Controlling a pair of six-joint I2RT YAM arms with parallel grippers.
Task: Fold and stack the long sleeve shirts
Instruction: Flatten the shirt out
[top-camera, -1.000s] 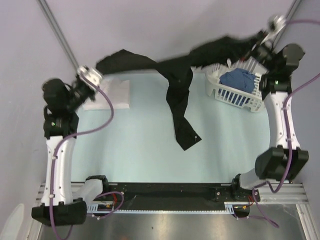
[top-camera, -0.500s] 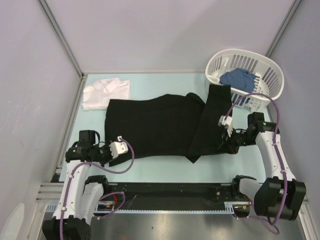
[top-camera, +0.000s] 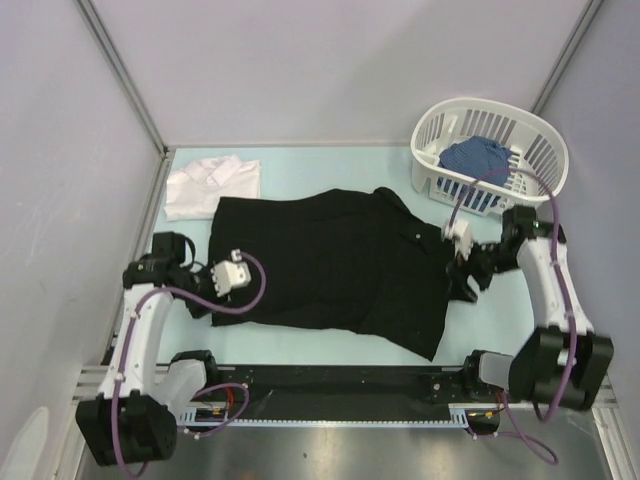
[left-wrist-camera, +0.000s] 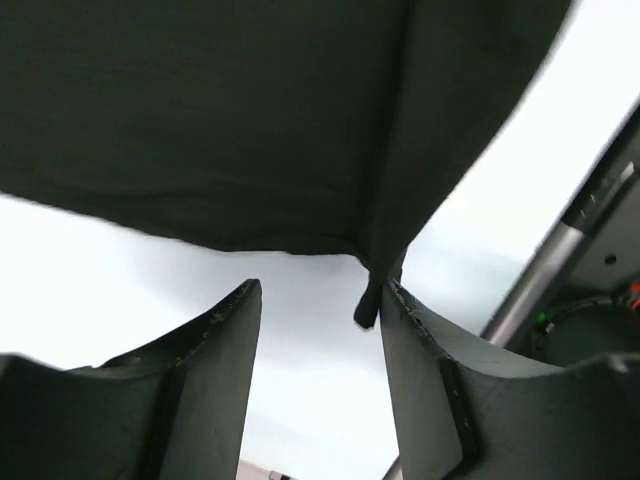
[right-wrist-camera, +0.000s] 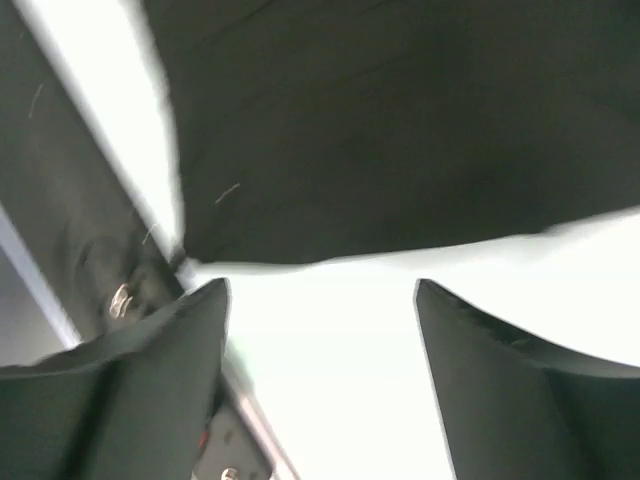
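The black long sleeve shirt (top-camera: 330, 265) lies spread over the middle of the table. The white shirt (top-camera: 212, 186) lies folded at the back left. My left gripper (top-camera: 222, 293) is at the black shirt's near left corner. In the left wrist view that gripper (left-wrist-camera: 320, 290) is open, and a hem corner (left-wrist-camera: 368, 305) hangs against its right finger, not pinched. My right gripper (top-camera: 462, 278) sits at the shirt's right edge. The right wrist view shows it (right-wrist-camera: 320, 285) open wide with nothing between the fingers, the black cloth (right-wrist-camera: 400, 130) just ahead of them.
A white slatted basket (top-camera: 545, 150) stands at the back right with a blue cloth (top-camera: 472, 155) inside, close behind my right arm. Side walls bound the table. The metal rail (top-camera: 330, 375) with the arm bases runs along the near edge.
The black shirt was held up at the back, then brought down onto the table. Both grippers have now opened and let it go, and it has settled flatter.
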